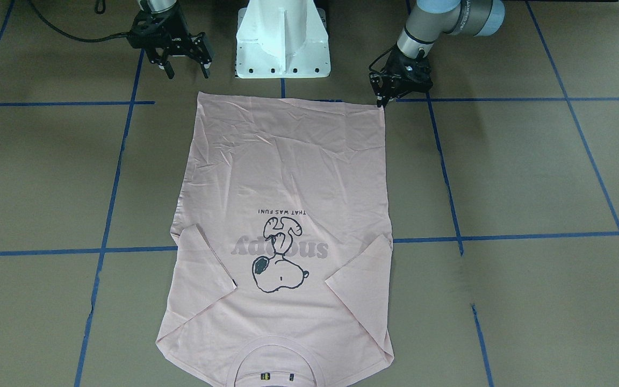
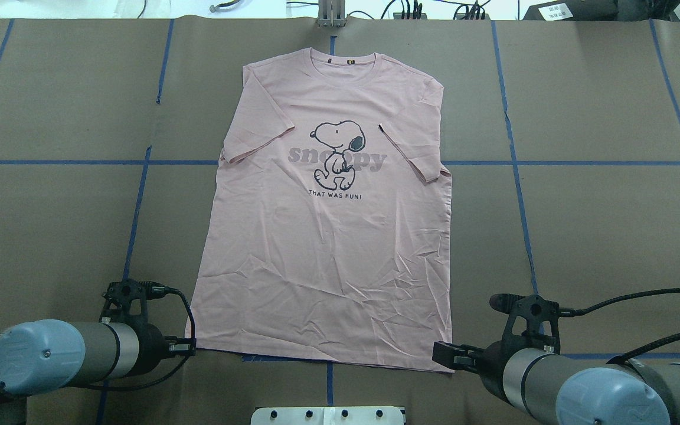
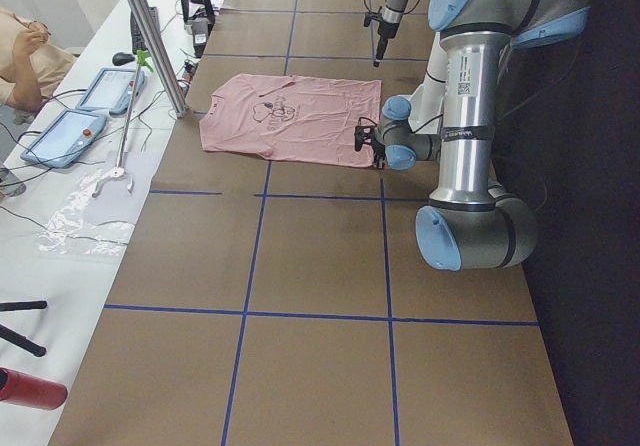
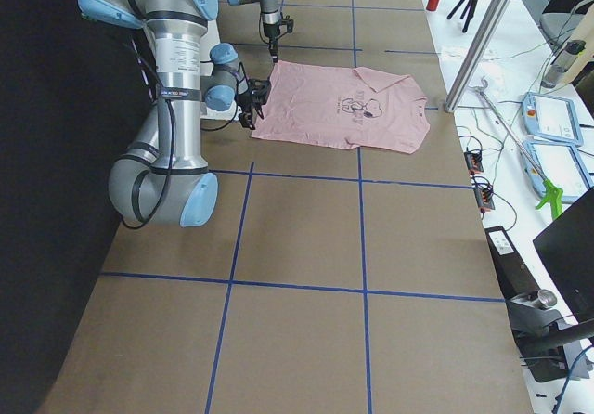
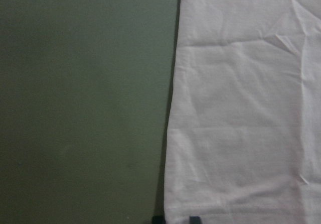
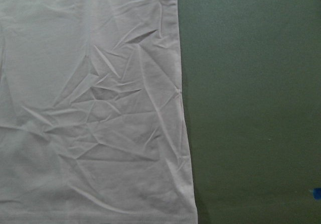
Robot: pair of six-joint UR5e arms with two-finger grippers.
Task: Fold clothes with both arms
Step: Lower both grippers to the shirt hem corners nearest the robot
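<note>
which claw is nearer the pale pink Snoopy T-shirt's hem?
Left. The left claw sits at one hem corner of the pale pink printed T-shirt; the right claw hangs apart from the other corner.

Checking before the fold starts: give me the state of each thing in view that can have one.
T-shirt: spread flat, print up, lower half creased.
sleeves: both folded in over the front.
left gripper: fingers close together at a hem corner; whether it grips cannot be told.
right gripper: open, near the other hem corner, holding nothing.
</note>
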